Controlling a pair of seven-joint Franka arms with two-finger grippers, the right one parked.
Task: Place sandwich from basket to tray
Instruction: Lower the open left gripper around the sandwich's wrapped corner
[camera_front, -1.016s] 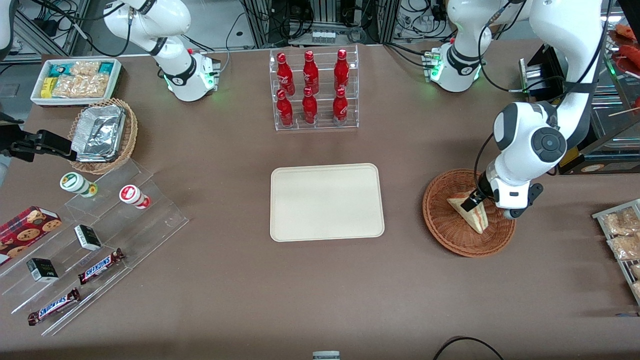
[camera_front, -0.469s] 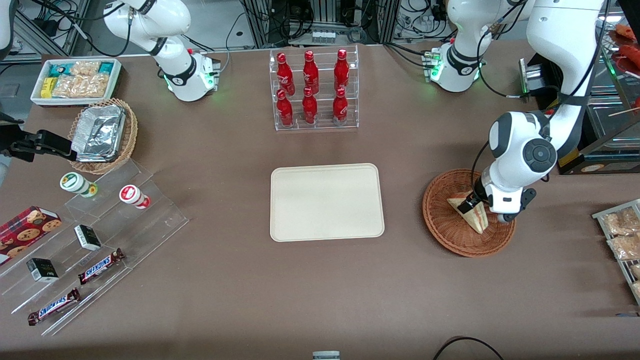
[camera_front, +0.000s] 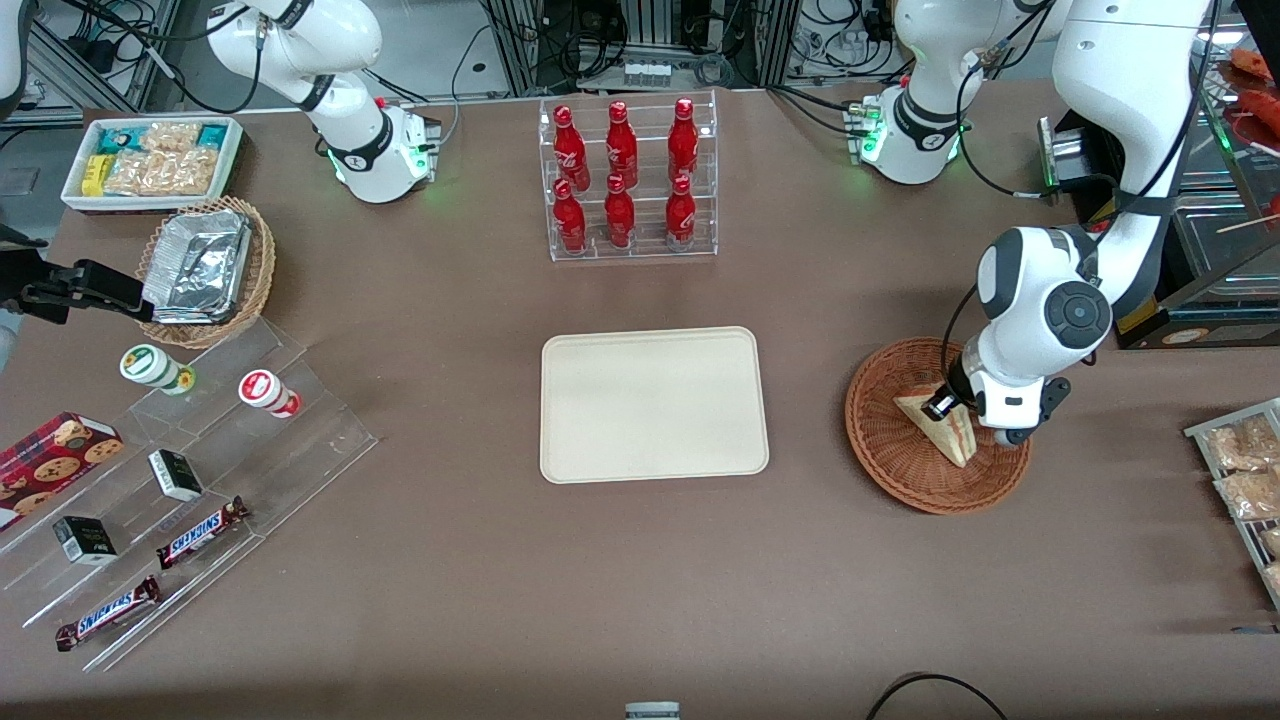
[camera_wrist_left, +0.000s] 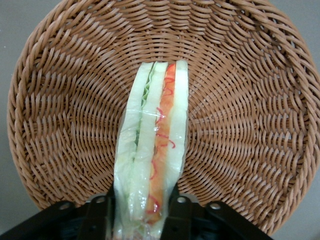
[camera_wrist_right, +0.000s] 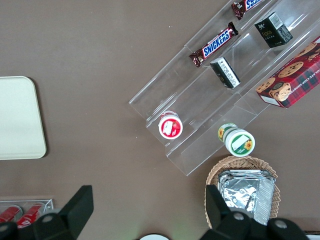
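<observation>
I read the sandwich (camera_wrist_left: 153, 145) as light and soft: a film-wrapped wedge of white bread with green and orange-red filling stripes along its cut edge. The wrap looks glossy, so I expect it to be a bit slippery, and the bread will crush if squeezed hard. The best hold, in my judgement, is across the two flat bread faces near one end, with gentle pressure, so the layers are pressed together rather than pried apart.

That is where the gripper (camera_wrist_left: 138, 212) sits. In the wrist view its jaws stand one on each bread face at the end of the wedge nearest the camera, closed in to about the sandwich's thickness and touching the wrap on both sides. I take that as clamped on it, though how firmly I cannot tell.

The sandwich lies inside the reddish-brown wicker basket (camera_front: 890, 470), standing on edge with the cut side up, roughly across the basket's middle. The cream tray (camera_front: 653, 405) is well apart from the basket on the tabletop (camera_front: 640, 580), toward the parked arm's end, with nothing on it.
</observation>
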